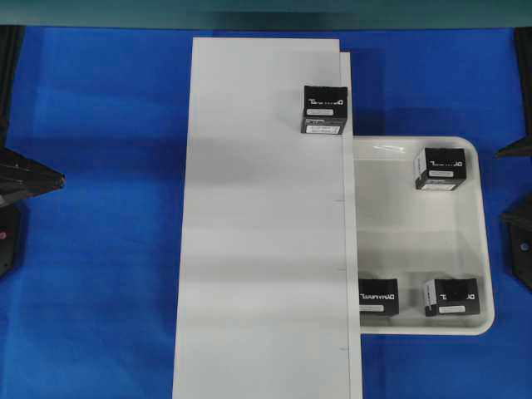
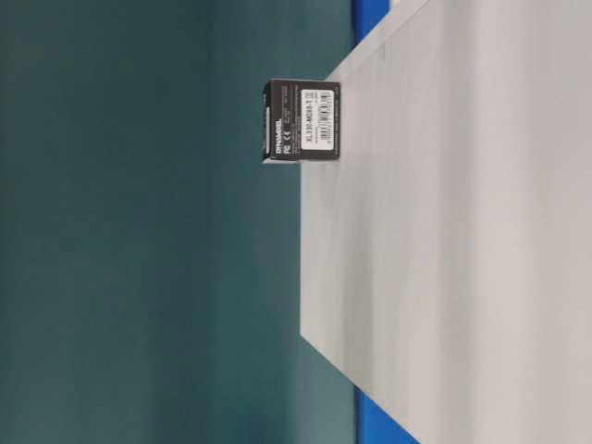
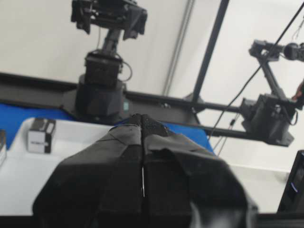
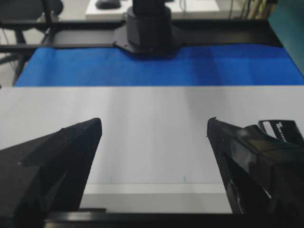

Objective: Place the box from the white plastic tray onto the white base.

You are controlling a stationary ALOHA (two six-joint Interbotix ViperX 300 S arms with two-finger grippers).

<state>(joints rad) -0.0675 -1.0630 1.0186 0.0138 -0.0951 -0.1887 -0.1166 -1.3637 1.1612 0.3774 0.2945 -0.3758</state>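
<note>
One black box with white lettering stands on the long white base, near its far right edge; it also shows in the table-level view as a box. The white plastic tray lies to the right of the base and holds three more boxes: one at the back and two at the front. My right gripper is open and empty, pulled back at the right side and facing the base. My left gripper is shut on nothing, at the left side.
Blue cloth covers the table around the base and tray. The two arms' black bodies sit at the left and right edges. The tray's left part is tucked under the base's right edge.
</note>
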